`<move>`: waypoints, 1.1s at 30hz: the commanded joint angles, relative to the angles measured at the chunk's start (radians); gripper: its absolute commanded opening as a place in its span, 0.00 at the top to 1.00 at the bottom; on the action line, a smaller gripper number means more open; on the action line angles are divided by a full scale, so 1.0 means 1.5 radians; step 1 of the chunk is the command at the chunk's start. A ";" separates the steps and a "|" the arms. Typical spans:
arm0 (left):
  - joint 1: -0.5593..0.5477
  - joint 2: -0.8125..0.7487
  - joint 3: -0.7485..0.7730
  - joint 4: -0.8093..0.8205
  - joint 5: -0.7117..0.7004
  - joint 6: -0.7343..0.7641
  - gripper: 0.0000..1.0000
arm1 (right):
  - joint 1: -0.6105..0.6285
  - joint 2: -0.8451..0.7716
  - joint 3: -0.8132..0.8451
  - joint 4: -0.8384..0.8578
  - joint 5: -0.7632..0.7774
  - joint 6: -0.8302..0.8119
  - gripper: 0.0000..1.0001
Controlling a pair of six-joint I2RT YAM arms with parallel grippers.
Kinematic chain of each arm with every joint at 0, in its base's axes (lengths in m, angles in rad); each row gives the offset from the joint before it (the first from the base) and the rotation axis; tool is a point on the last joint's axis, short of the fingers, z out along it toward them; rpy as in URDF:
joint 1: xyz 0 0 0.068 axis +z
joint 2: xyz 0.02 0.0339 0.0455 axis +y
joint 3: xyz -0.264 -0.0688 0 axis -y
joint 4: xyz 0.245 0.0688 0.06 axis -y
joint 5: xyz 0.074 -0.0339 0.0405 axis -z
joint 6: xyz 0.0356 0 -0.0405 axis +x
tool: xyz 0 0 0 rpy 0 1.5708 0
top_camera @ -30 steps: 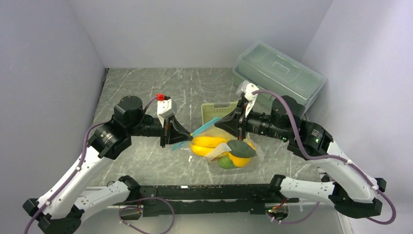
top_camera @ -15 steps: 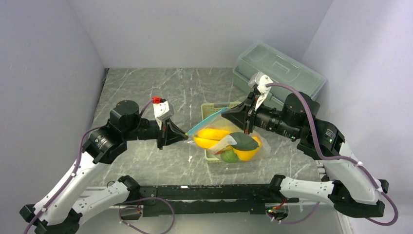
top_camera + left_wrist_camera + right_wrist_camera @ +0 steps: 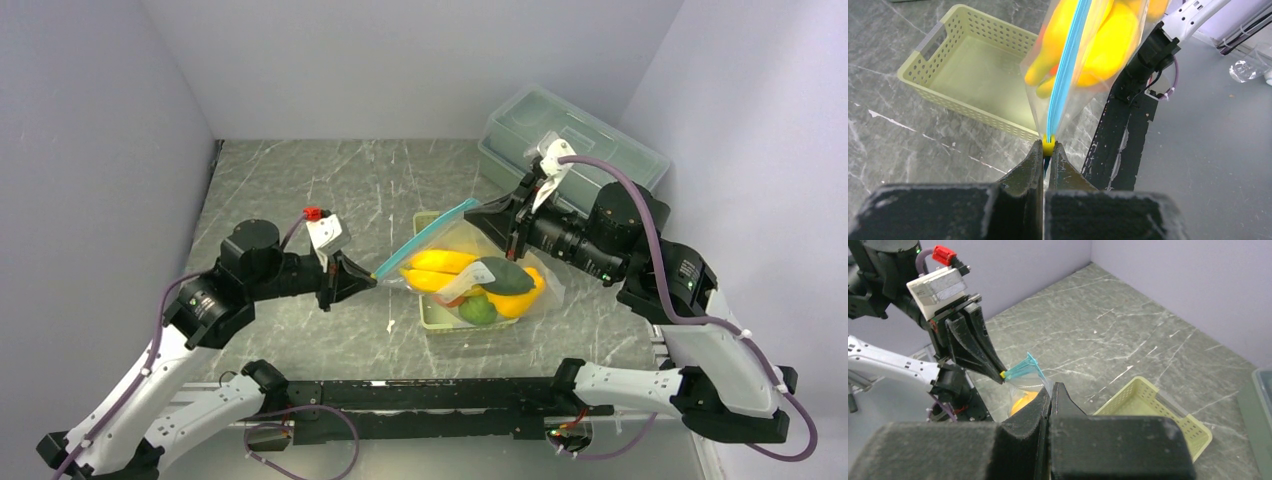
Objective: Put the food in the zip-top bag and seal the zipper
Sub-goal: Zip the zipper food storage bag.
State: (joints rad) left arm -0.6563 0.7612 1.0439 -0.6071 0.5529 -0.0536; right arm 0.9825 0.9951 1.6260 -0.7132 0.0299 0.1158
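We see the left end effector [image 3: 1048,146] with its two dark fingers pressed together on the lower end of the light blue zipper [image 3: 1065,70], where a small yellow piece sits between the fingertips. From there the zipper rises at a slant to the right end effector [image 3: 478,212]. That one is also pressed together, and it pinches the upper corner of the zip-top bag [image 3: 470,250]. The bag hangs stretched between the two end effectors, its mouth edge taut and its clear body sagging below. Inside it is the food: yellow bananas [image 3: 440,262] on the left, a dark green avocado [image 3: 508,276] above a yellow-orange pepper [image 3: 522,300], and a bumpy green fruit [image 3: 478,310] at the bottom. Under the bag stands a pale green perforated basket [image 3: 432,322]; we cannot tell whether the bag touches it. In the left wrist view the basket's inside shows bare beside the bag. The basket stands on a grey marbled surface [image 3: 300,190]. A large translucent lidded box [image 3: 570,130] sits in the far right corner, behind the right arm.
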 commanded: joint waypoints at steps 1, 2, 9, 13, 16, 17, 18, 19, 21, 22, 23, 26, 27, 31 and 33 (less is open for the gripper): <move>0.001 -0.012 -0.024 -0.068 -0.033 -0.011 1.00 | -0.007 -0.020 0.071 0.095 0.078 -0.019 1.00; 0.002 -0.014 -0.028 -0.067 -0.033 -0.013 1.00 | -0.007 -0.018 0.079 0.090 0.082 -0.022 1.00; 0.001 -0.029 -0.040 -0.063 -0.036 -0.023 1.00 | -0.007 -0.007 0.116 0.070 0.096 -0.032 1.00; 0.001 -0.026 -0.039 -0.061 -0.038 -0.026 1.00 | -0.007 -0.007 0.113 0.070 0.085 -0.030 1.00; 0.001 -0.018 -0.035 -0.066 -0.048 -0.027 0.98 | -0.007 -0.007 0.099 0.074 0.078 -0.027 1.00; 0.001 -0.017 -0.033 -0.067 -0.048 -0.027 0.97 | -0.007 -0.007 0.095 0.076 0.075 -0.026 1.00; 0.001 -0.017 -0.034 -0.067 -0.045 -0.027 0.94 | -0.007 -0.007 0.090 0.077 0.073 -0.026 1.00; 0.001 -0.017 -0.033 -0.067 -0.044 -0.027 0.90 | -0.007 -0.008 0.086 0.078 0.072 -0.026 1.00; 0.001 -0.019 -0.032 -0.067 -0.046 -0.027 0.86 | -0.007 -0.010 0.081 0.081 0.070 -0.025 1.00; 0.001 -0.020 -0.032 -0.067 -0.047 -0.027 0.83 | -0.007 -0.010 0.081 0.081 0.068 -0.024 1.00; 0.001 -0.021 -0.031 -0.068 -0.047 -0.027 0.80 | -0.007 -0.009 0.081 0.080 0.065 -0.024 1.00; 0.001 -0.021 -0.024 -0.070 -0.050 -0.026 0.69 | -0.007 -0.003 0.082 0.076 0.056 -0.025 1.00; 0.001 -0.021 -0.022 -0.070 -0.053 -0.027 0.66 | -0.007 0.000 0.083 0.073 0.050 -0.027 1.00; 0.001 -0.022 -0.008 -0.076 -0.061 -0.031 0.58 | -0.007 0.003 0.071 0.073 0.035 -0.027 1.00; 0.001 -0.025 -0.005 -0.078 -0.067 -0.033 0.54 | -0.007 0.001 0.066 0.075 0.034 -0.029 1.00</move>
State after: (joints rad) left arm -0.6559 0.7361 1.0046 -0.7132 0.4740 -0.0925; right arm 0.9756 1.0061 1.7077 -0.6903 0.0856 0.0856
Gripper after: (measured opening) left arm 0.426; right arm 0.010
